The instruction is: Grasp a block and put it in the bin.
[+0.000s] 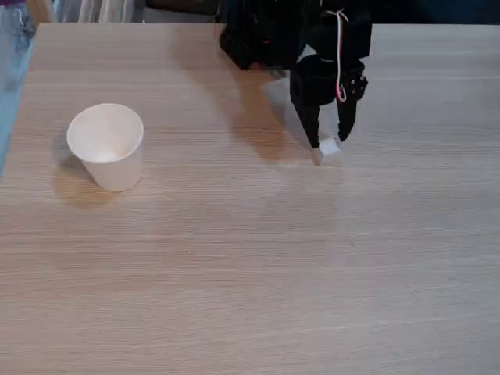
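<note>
White block (327, 148), white bin (107, 146), black arm (312, 47), pale wood-grain table (250, 273).

The fixed view looks down at the wooden table (250, 273) from a raised spot on the near side, tilted steeply toward the far edge, which runs along the top of the frame. It stands fairly close: the tabletop fills nearly the whole picture, cut off at right and bottom. The black arm (297, 39) enters at the upper middle, facing the camera, its upper part cropped. A white paper cup (107, 145) sits at centre left, giving the left reach of the frame.
</note>
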